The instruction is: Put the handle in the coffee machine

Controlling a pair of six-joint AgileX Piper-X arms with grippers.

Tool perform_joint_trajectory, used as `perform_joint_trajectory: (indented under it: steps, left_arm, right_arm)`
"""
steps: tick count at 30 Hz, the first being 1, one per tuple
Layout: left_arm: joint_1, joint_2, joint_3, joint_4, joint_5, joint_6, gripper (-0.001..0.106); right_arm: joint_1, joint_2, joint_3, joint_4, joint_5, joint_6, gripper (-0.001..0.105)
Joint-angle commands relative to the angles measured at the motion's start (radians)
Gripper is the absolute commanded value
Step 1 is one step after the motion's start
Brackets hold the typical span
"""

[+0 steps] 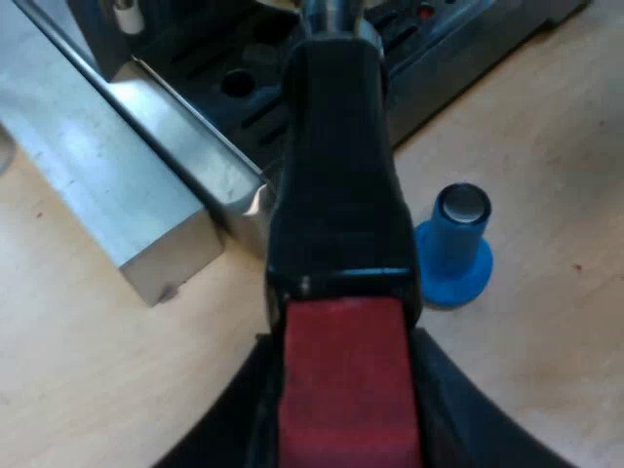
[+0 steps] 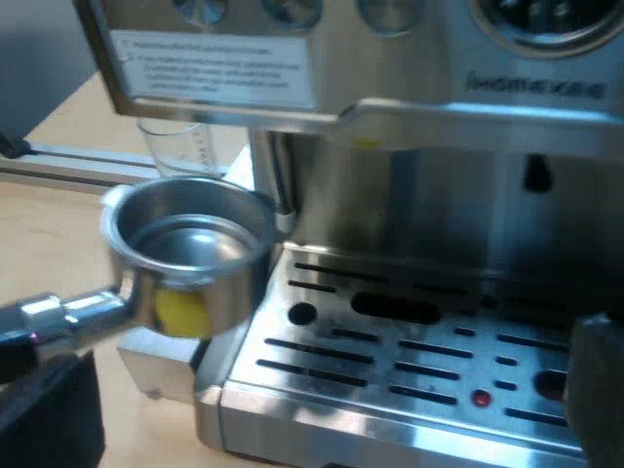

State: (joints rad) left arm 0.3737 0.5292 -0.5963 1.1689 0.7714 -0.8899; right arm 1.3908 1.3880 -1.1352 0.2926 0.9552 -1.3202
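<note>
The handle (image 1: 336, 175) is black with a red end. The tamper (image 1: 453, 249) is blue, silver-topped. The tabletop (image 1: 546, 322) is pale wood. The coffee machine (image 2: 419, 195) is silver with dark tray slots. The holder (image 2: 234, 283) is silver with a yellow patch.

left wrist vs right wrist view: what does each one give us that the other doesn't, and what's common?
Left wrist view: left gripper shut on the handle at its red end; blue tamper upright on the table near the handle.
Right wrist view: basket held at the front of the espresso machine, by a corner of the drip tray; measuring glass behind the basket; control panel; right gripper open.
Both: one holder, a different end in each, and the drip tray.
</note>
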Motion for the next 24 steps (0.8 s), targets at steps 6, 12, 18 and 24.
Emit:
perform_joint_trajectory:
  steps: [6,12,18,24]
  left_arm:
    - [0.002,0.169,-0.015,-0.033,0.115,0.194,0.000]
    - [0.002,0.308,-0.015,-0.127,0.156,0.219,0.000]
    - [0.002,0.380,-0.019,-0.200,0.161,0.249,0.000]
    - [0.002,0.443,-0.070,-0.200,0.210,0.324,0.000]
  right_arm:
    - [0.001,0.029,-0.002,-0.066,0.016,-0.007,0.098]
    - [-0.001,0.060,-0.002,-0.138,0.091,-0.029,0.098]
    - [-0.001,0.095,-0.002,-0.217,0.090,-0.099,0.098]
    - [-0.001,0.109,-0.002,-0.268,0.148,-0.099,0.098]
